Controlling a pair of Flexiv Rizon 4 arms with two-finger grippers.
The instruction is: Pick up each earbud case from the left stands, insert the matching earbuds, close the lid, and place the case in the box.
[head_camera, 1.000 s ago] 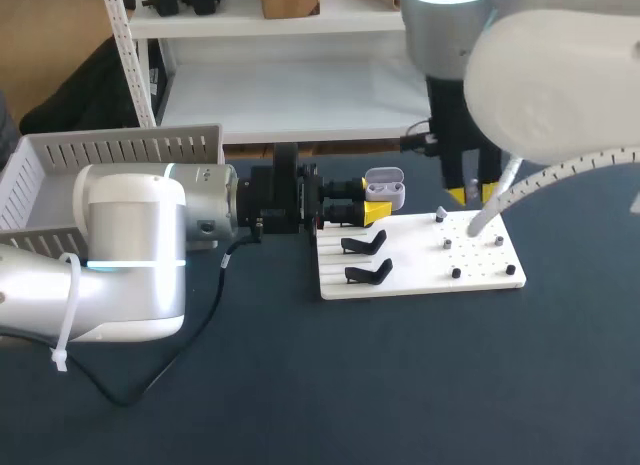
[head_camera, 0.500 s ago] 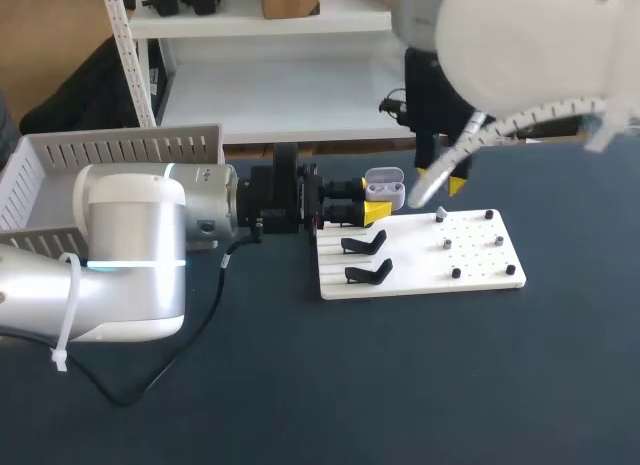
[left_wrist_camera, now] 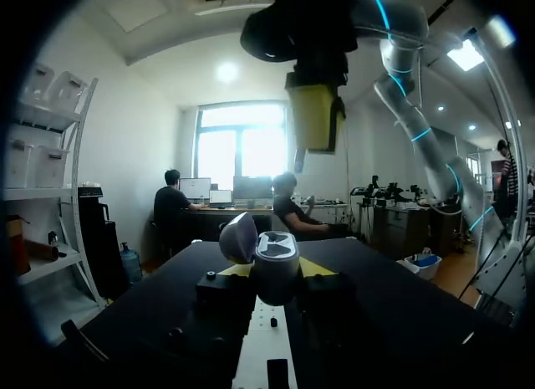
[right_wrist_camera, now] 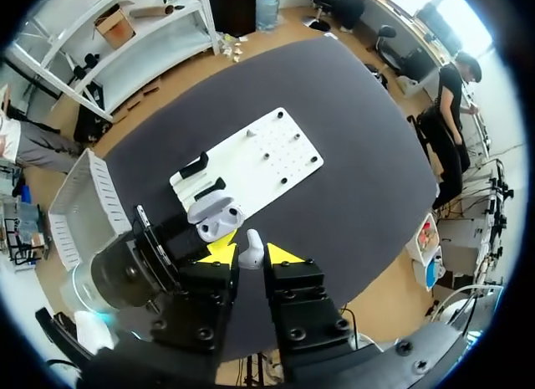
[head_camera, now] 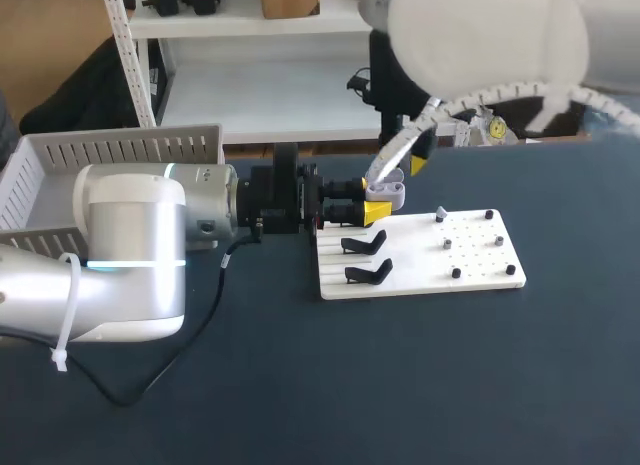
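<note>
Head view: my left arm lay level, pointing to 3 o'clock, with the left pincer clamped on the open earbud case by the white board's 11 o'clock edge. My right arm hung above it. Only the right wrist view showed the right pincer pinching a white earbud.

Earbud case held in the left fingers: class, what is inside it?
The earbud case has its lid open, showing a dark recess. Whether an earbud already sits there cannot be told. One earbud is outside it, between the right gripper's fingers.
</note>
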